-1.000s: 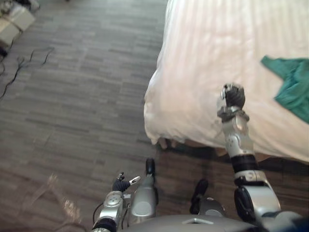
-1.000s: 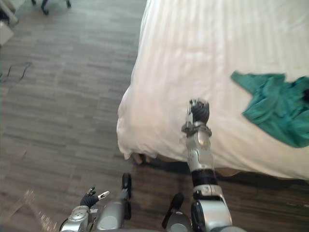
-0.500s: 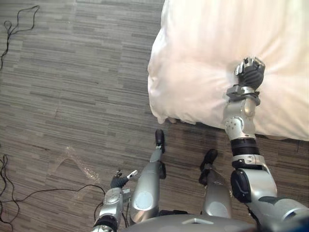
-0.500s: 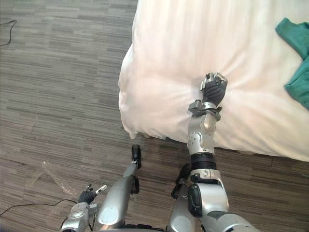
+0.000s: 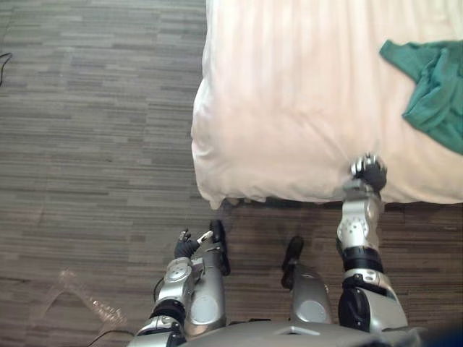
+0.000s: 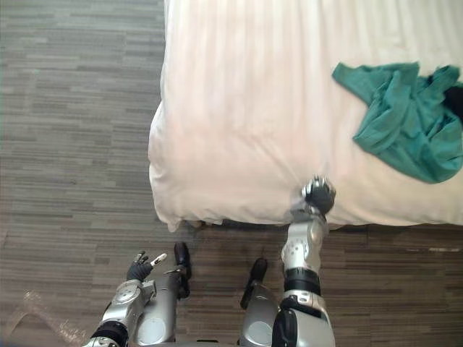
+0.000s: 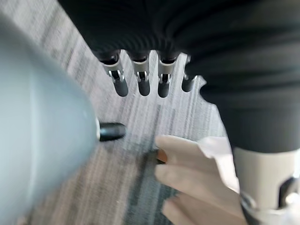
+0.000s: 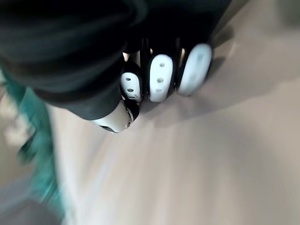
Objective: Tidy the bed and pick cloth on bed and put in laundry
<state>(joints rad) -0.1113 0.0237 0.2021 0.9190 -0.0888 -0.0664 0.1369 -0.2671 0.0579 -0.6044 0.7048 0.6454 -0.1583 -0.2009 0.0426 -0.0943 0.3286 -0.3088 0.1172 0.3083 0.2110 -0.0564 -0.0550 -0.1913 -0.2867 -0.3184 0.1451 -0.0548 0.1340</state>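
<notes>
A crumpled green cloth (image 5: pixel 432 90) lies on the bed's white cover (image 5: pixel 289 108), far to the right. My right hand (image 5: pixel 367 173) is at the cover's near edge, left of and nearer than the cloth. Its fingers (image 8: pixel 159 77) are curled on the white cover, and a crease runs up to them. The green cloth (image 8: pixel 37 140) shows blurred past that hand. My left hand (image 5: pixel 187 247) hangs low over the floor beside the bed's near left corner, its fingers (image 7: pixel 143 79) straight and holding nothing.
Grey wood-grain floor (image 5: pixel 94 144) stretches to the left of the bed and in front of it. A clear plastic scrap (image 5: pixel 83 298) lies on the floor at lower left. Something dark (image 6: pixel 456 101) sits beside the green cloth at the right edge.
The camera has shifted, bringing the green cloth back into the left eye view. My right hand has drawn back from on top of the cover to its near edge. The left hand stays low.
</notes>
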